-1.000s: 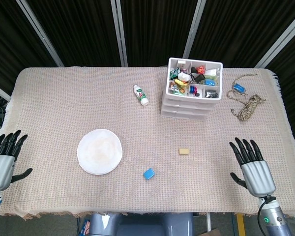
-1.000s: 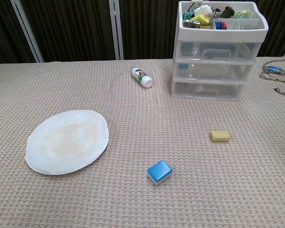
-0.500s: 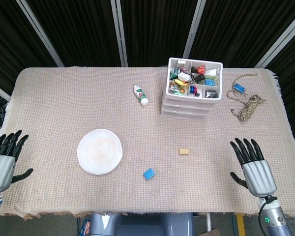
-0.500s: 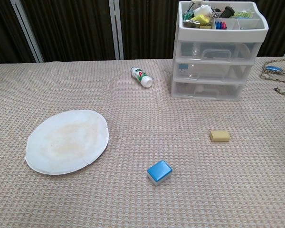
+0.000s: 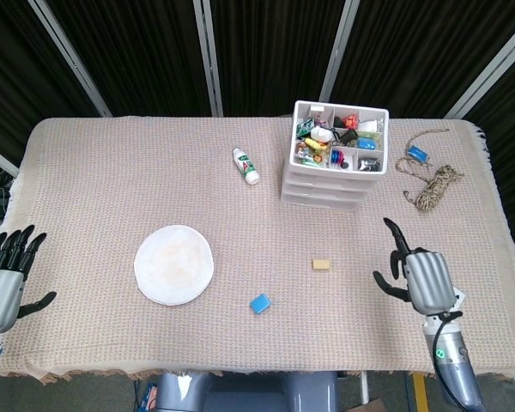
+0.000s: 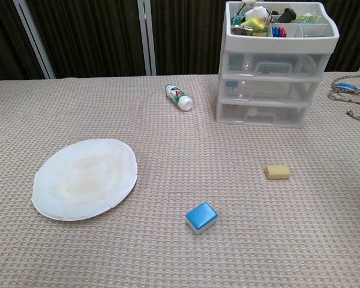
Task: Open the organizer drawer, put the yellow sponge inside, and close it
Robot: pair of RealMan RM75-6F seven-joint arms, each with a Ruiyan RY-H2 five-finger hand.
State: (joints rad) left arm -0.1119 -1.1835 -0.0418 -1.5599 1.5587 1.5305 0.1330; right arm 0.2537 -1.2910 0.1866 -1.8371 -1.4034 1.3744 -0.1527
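Head view, far left: the left hand (image 5: 2, 275) hovers at the table edge, fingers spread, holding nothing. Next comes the paper plate (image 5: 173, 264), then the small bottle (image 5: 245, 166) lying on its side, and the blue block (image 5: 259, 303) near the front. Yellow sponge (image 5: 322, 264) sits on the cloth in front of the organizer (image 5: 336, 176), drawers all closed. Right hand (image 5: 416, 276), beside the sponge but apart from it, is empty with fingers apart. Rope (image 5: 433, 184) lies far right.
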